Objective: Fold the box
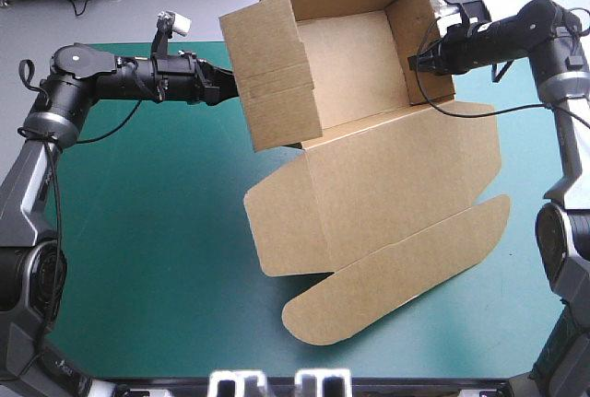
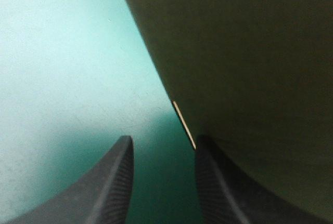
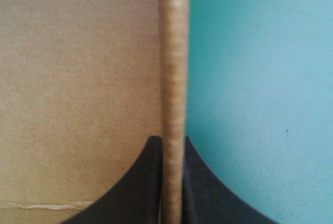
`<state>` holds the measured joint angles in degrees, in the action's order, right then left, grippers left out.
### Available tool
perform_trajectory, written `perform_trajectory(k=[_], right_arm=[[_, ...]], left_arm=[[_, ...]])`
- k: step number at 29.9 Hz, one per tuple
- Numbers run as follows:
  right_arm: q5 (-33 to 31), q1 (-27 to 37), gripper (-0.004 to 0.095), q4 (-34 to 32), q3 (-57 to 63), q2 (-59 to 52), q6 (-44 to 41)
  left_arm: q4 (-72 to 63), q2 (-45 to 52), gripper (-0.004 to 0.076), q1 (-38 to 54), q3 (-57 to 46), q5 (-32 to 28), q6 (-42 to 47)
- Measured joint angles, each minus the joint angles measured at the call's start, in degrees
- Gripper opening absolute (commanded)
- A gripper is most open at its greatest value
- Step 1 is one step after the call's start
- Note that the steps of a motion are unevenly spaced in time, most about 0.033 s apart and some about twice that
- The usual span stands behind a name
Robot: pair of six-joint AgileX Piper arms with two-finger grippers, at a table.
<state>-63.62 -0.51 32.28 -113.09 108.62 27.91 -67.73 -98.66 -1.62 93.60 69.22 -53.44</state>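
A teal-green cover [image 1: 138, 231] spreads across the table in the high view, and the brown box [image 1: 387, 176] sits right of centre, reaching to the far edge. Its far part stands as an open tray, with walls raised and plain brown board showing inside. The lid sticks out above the cover toward the near edge, its rounded tongue nearest the camera. On the tray's left side a broad flap stands tilted outward. The left gripper [image 1: 229, 86] reaches in from the left to this flap's outer face. The right gripper [image 1: 417, 62] meets the tray's right wall.

In the left wrist view, the left gripper [image 2: 162, 143] is parted, with the teal-green cover [image 2: 62, 78] showing in the gap between its black fingers [image 2: 117, 182]. The box [image 2: 250, 68] looms in shadow beside and ahead of one finger, and its thin pale edge ends at that fingertip.

In the right wrist view, the right gripper [image 3: 171, 141] is all but closed, pinching the box wall edge-on between its fingers [image 3: 148, 182]. On one side lies the board's brown face [image 3: 78, 78], on the other the teal-green cover [image 3: 260, 104].
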Motion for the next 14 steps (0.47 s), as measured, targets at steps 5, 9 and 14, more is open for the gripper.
perform_trajectory(k=[5,9,14], right_arm=[[1.6,-0.7,-0.0017,-1.8,0.0,0.0,-1.3],[2.8,-0.9,-0.0017,-2.8,0.0,0.0,-2.2],[4.0,-1.8,-0.0017,-3.2,0.0,0.0,-2.7]], left_arm=[[-0.6,0.0,0.0288,0.0,0.0,0.2,0.4],[-2.1,0.0,0.0288,-0.1,0.1,0.5,0.4],[-3.7,0.1,0.0342,-0.2,0.1,0.5,0.4]])
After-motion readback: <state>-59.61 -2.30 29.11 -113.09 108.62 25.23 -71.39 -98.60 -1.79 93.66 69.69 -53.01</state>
